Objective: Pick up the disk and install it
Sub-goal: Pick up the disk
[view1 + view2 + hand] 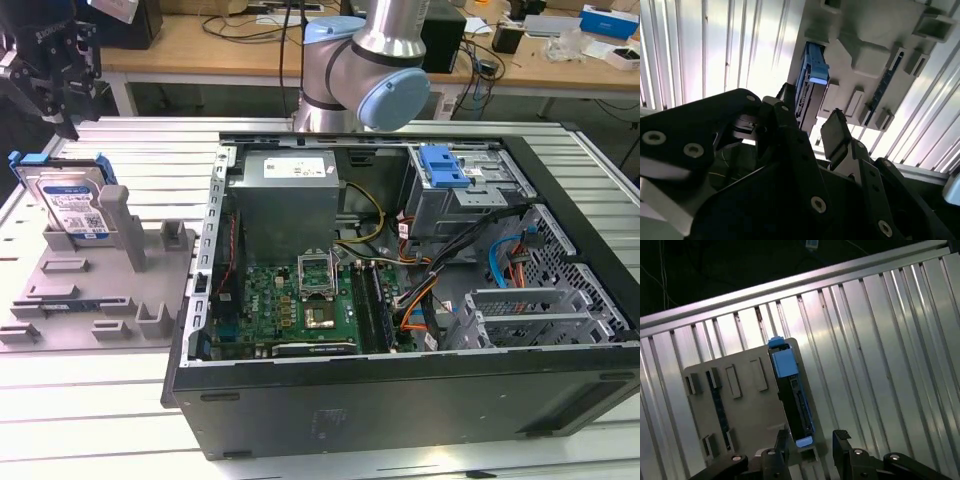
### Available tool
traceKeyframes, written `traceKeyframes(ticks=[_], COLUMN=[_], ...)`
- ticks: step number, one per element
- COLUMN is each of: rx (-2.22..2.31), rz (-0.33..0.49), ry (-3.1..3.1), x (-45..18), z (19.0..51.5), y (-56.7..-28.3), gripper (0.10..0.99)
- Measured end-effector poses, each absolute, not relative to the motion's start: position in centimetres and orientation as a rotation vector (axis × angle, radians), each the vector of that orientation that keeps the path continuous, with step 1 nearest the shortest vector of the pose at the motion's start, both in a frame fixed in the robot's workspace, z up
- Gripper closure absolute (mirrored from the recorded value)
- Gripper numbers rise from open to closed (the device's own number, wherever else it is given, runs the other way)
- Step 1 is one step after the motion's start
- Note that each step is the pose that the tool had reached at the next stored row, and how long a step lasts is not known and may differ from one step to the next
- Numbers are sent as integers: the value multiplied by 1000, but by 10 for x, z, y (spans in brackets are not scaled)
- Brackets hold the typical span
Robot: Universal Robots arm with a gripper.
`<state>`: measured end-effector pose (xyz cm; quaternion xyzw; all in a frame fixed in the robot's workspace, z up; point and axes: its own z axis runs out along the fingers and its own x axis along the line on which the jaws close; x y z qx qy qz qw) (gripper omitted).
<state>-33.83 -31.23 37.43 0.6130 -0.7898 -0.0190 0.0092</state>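
Exterior view. The gripper (62, 112) hangs in the upper left of the exterior view, above the disk (75, 205) and not touching it. The disk stands on edge in the grey fixture plate (100, 300) at the exterior view's left, label facing out. The open computer case (400, 390) fills the centre and right, well apart from the disk; a blue latch piece (443, 165) sits on the drive cage at its upper right. My judgement: nothing is done yet. The pick-up has not begun, and the install is all still to do.

Second wrist view. The gripper (812, 125) has its fingers (837, 132) spread with nothing between them. The disk (812, 70) is seen edge-on beyond the tips, seated in the fixture plate (875, 50).

First wrist view. The gripper (812, 440) is again released and empty. The disk (792, 390) runs along the plate's (740, 410) edge, roughly in line with the gap between the fingers.

Surface and room. The ribbed aluminium table (90, 420) carries plate and case. Wooden benches (200, 45) with cables and boxes stand behind.
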Motion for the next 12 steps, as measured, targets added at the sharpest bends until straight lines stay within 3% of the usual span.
traceKeyframes(ticks=[12], rx=[2082], rz=[-42], ry=[-2321], x=[-338], z=[373], y=[-312], gripper=[604])
